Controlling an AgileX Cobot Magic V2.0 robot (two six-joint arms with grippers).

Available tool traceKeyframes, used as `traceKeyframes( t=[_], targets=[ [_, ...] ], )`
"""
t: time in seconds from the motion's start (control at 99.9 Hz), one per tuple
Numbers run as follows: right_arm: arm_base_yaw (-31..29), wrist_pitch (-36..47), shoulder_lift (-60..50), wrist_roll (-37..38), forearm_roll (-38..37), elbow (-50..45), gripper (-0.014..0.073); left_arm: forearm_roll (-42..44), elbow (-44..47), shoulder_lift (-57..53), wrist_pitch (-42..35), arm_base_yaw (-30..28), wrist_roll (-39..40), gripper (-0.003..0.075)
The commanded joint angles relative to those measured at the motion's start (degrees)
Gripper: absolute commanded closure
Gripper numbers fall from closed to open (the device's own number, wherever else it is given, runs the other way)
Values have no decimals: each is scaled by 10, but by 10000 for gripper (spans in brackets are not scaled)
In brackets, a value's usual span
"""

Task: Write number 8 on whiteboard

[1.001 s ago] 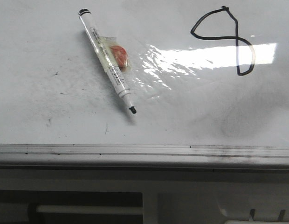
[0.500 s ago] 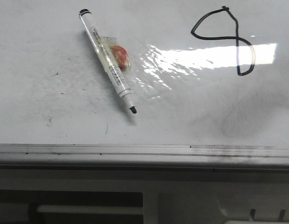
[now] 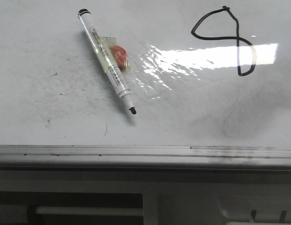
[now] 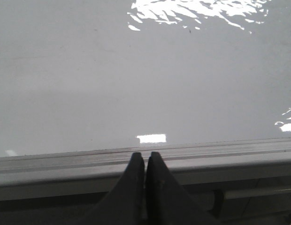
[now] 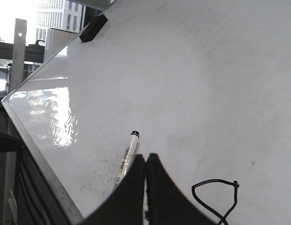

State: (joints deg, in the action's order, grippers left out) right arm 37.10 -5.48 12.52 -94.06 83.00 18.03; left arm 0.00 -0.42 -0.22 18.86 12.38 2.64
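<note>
The number 8 (image 3: 224, 38) is a thin black sideways figure on the whiteboard (image 3: 183, 117), at the far right in the front view. Part of it shows in the right wrist view (image 5: 216, 194). A white marker (image 3: 107, 60) with a black tip lies loose on the board at the left, with an orange lump taped to it; it also shows in the right wrist view (image 5: 126, 159). My left gripper (image 4: 145, 157) is shut and empty over the board's silver edge strip (image 4: 65, 161). My right gripper (image 5: 145, 158) is shut and empty above the board. Neither gripper shows in the front view.
A bright glare patch (image 3: 211, 56) lies across the board at the lower part of the 8. A black eraser (image 5: 93, 28) sits at the board's far corner in the right wrist view. The metal edge strip (image 3: 136, 152) runs along the near side, with a frame below it.
</note>
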Motion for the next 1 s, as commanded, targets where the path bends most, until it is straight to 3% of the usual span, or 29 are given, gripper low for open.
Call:
traceKeyframes(
  t=[0.0, 0.35, 0.52, 0.58, 0.65, 0.78, 0.83, 0.901, 0.991],
  targets=[
    [0, 9, 5, -1, 6, 15, 659, 0, 23, -16, -26, -1, 5, 741],
    [0, 10, 5, -1, 6, 11, 659, 0, 23, -16, -26, -1, 4, 741],
    [-1, 143, 5, -1, 3, -16, 659, 0, 23, -16, -26, -1, 4, 741],
    [-6, 164, 9, 15, -44, -34, 659, 0, 23, -16, -26, -1, 4, 741],
    [-22, 183, 10, 140, -180, -64, 659, 0, 23, -16, -26, -1, 4, 741],
    [-98, 178, 10, 535, -531, -116, 659, 0, 23, -16, -26, -1, 4, 741],
    [-145, 153, 10, 642, -635, -129, 659, 0, 23, -16, -26, -1, 4, 741],
    [-217, 90, 8, 731, -726, -133, 659, 0, 23, -16, -26, -1, 4, 741],
    [-299, 24, -4, 747, -761, -136, 659, 0, 23, -16, -26, -1, 4, 741]
  ],
)
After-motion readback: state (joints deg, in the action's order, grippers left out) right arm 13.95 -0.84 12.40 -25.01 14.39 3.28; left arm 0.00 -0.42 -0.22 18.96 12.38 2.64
